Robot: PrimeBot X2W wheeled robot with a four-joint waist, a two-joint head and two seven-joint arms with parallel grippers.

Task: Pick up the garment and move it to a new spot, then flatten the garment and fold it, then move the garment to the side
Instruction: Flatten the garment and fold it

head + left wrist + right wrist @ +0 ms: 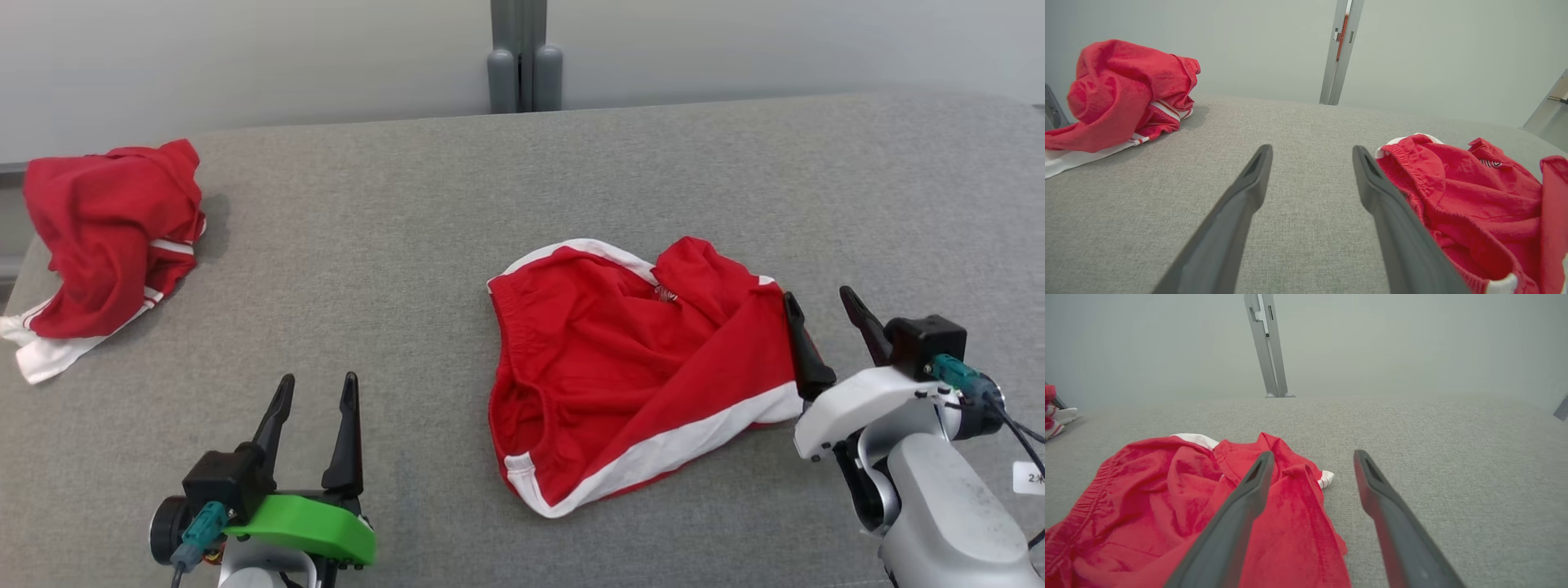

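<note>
Fingers wide, empty on left gripper [318, 378] and right gripper [816, 294]; crumpled red white-trimmed shorts [620, 367] centre-right on grey fabric counter [408, 245]. Left wrist: shorts close by. Right wrist: one finger overlaps cloth. Flatten: pinch outer corners, pull apart.

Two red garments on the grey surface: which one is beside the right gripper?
The red shorts with the white hem, spread out beside the open right gripper. The other red garment sits bunched at the far left.
</note>
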